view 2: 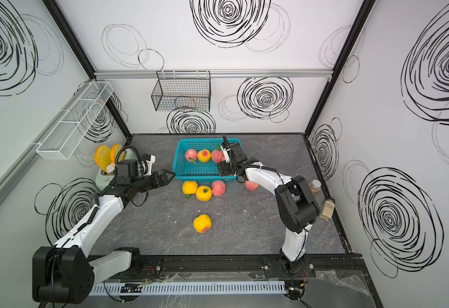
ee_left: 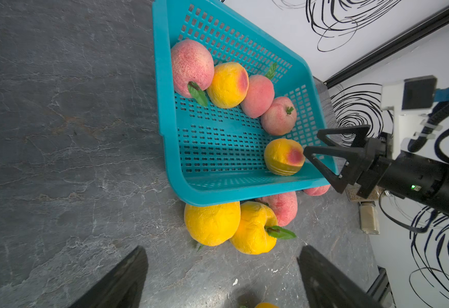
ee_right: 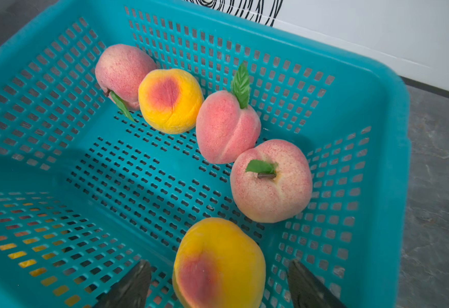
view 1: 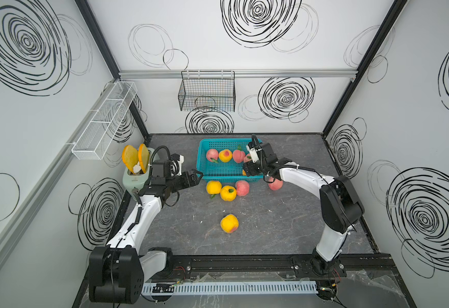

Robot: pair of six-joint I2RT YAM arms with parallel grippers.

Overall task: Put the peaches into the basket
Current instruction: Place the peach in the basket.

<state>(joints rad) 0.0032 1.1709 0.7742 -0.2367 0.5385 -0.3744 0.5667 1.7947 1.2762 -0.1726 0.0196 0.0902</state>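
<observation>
1. Turquoise basket (view 1: 228, 178) stands upright at the back of the dark marbled surface (view 1: 284, 229), close to the rear wall.
2. Five peaches are inside. Four sit in a touching row along the far wall: pink peach (ee_right: 123, 74), blushed yellow peach (ee_right: 170, 101), leafy pink peach (ee_right: 226, 128) and stemmed pink peach (ee_right: 271, 184).
3. The fifth peach (ee_right: 218, 264) is yellow with a red blush and lies on the basket floor in the near right corner.
4. Right pincer (ee_right: 219, 285) reaches down into that corner. Its fingers are spread either side of the fifth peach with a gap showing on both sides, so it is not pinching.
5. Left pincer (view 1: 197, 178) hovers just off the basket's near left corner, spread wide with nothing between the fingers.
6. Outside the basket, a touching cluster lies just in front of the near wall: plain yellow peach (view 1: 213, 187), leafy yellow peach (view 1: 228, 193) and a third pink one (view 1: 242, 187).
7. Half-hidden pink peach (view 1: 275, 184) lies on the surface under the right arm, by the basket's near right corner.
8. Lone yellow peach (view 1: 229, 223) sits mid-surface, well apart from the rest.
9. Pale green toaster (view 1: 134, 178) with toast slices (view 1: 130, 157) stands at the back left, behind the left arm.
10. Black wire basket (view 1: 207, 96) hangs on the rear wall and white mesh rack (view 1: 103, 120) on the left wall.
</observation>
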